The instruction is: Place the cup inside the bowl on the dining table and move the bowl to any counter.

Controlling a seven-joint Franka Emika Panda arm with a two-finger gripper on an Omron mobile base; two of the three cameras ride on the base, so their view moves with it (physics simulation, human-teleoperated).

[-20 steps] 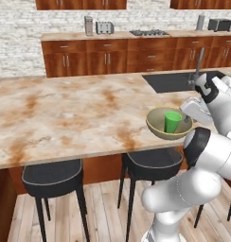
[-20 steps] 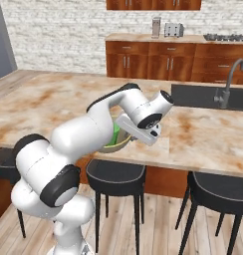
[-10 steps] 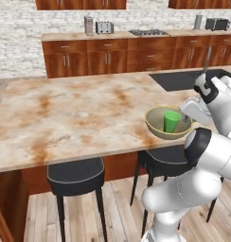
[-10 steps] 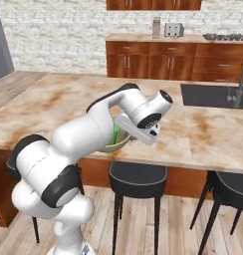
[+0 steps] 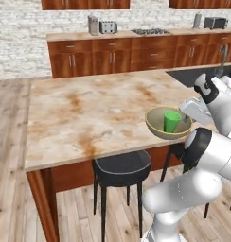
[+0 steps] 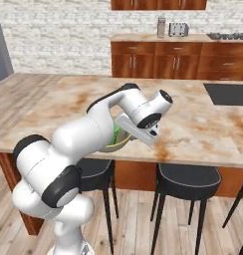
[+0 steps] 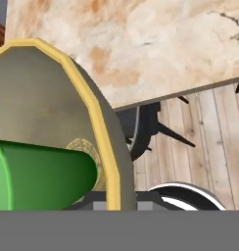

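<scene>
The olive-tan bowl [image 5: 156, 125] with its yellowish rim hangs at the front edge of the dining table [image 5: 89, 108], partly over the edge. The green cup [image 5: 172, 121] stands inside it. My gripper [image 5: 189, 117] is shut on the bowl's right rim. In the hand view the bowl [image 7: 43, 98] is tilted and close, the cup [image 7: 43, 174] lies in it, and the rim runs between my gripper [image 7: 116, 202] tips. From the right base view, the arm hides most of the bowl [image 6: 119, 143]; a sliver of the cup [image 6: 115, 132] peeks out.
The black sink [image 5: 198, 75] is set in the table to the right. Round black stools [image 5: 122, 168] [image 6: 185, 175] stand under the table's front edge. The counter [image 5: 112, 36] with wooden cabinets, a toaster and a stove runs along the far brick wall.
The whole scene has slid to the right in both base views, so the base has driven left along the table. The bowl with the cup stays in my gripper.
</scene>
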